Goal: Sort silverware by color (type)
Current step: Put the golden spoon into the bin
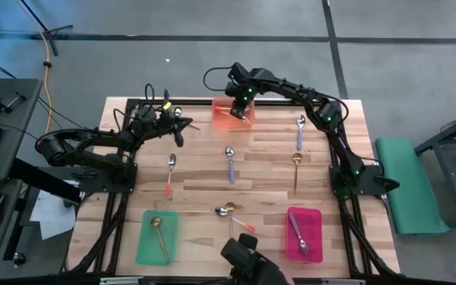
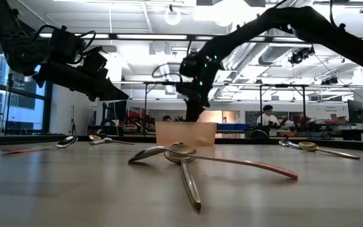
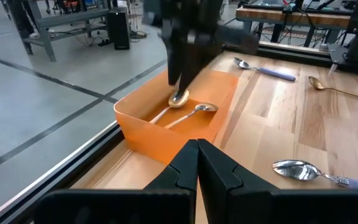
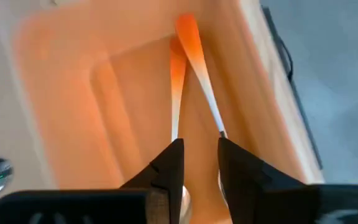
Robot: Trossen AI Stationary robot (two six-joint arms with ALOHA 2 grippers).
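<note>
An orange tray (image 1: 229, 113) sits at the table's far edge. Two orange-handled spoons (image 4: 188, 50) lie in it, side by side (image 3: 194, 111). My right gripper (image 4: 201, 163) reaches down into the tray (image 1: 241, 105), its fingers a narrow gap apart above the spoons' bowl ends. My left gripper (image 3: 197, 155) is shut and empty, hovering left of the tray (image 1: 178, 127). Loose on the wood lie an orange-handled spoon (image 1: 170, 174), purple-handled ones (image 1: 229, 162) (image 1: 300, 131), a gold one (image 1: 296, 168), and a crossed gold and orange pair (image 1: 232, 214). My right gripper points down from above with its fingertips (image 3: 178, 87) right at the bowl (image 3: 179, 99) of one orange-handled spoon, which lies in the tray. Whether they touch it, I cannot tell.
A green tray (image 1: 142, 245) with a gold spoon stands at the near left. A pink tray (image 1: 315, 218) with a purple-handled spoon stands at the near right. A dark camera mount (image 1: 252, 265) sits at the near edge. Bare wood lies between the scattered spoons.
</note>
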